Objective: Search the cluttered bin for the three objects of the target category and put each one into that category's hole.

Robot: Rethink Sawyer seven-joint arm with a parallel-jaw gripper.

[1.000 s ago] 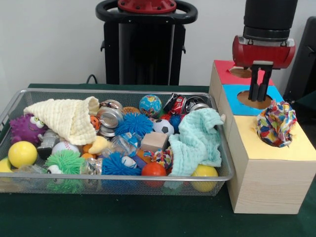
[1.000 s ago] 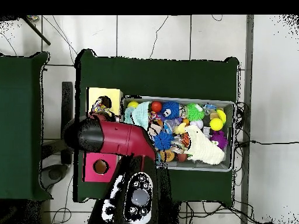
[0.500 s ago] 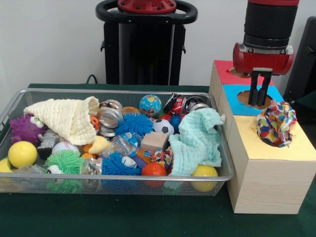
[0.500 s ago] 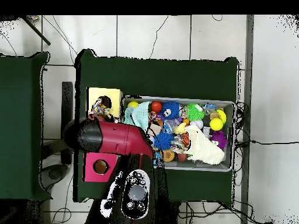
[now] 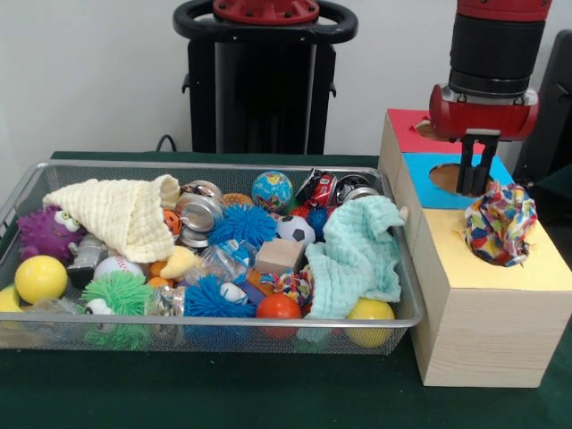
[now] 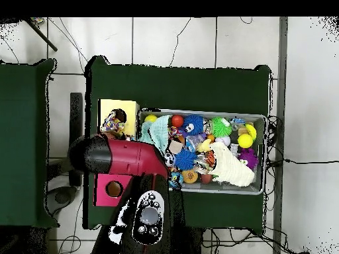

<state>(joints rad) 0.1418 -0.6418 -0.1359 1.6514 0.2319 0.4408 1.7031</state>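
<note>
A crumpled multicoloured cloth (image 5: pixel 499 223) sits in the hole of the wooden box's yellow section (image 5: pixel 536 268), bulging out of it; in the overhead view the same cloth (image 6: pixel 114 121) shows on the yellow top. My gripper (image 5: pixel 477 189) hangs above the blue section's hole (image 5: pixel 447 177), just behind the cloth and apart from it, closed and empty. In the mesh bin (image 5: pixel 214 166) lie a mint cloth (image 5: pixel 357 255) at the right end and a cream cloth (image 5: pixel 121 214) at the left. From overhead my red arm (image 6: pixel 122 155) hides the gripper.
The box's red section (image 5: pixel 407 121) with its hole lies farthest back. The bin also holds balls, spiky rubber toys, a wooden block (image 5: pixel 279 255), metal tins and a toy car (image 5: pixel 317 188). A green cloth covers the table (image 5: pixel 268 393).
The gripper has lowered and shifted a little to the right over the blue section. The multicoloured cloth stays in the yellow hole.
</note>
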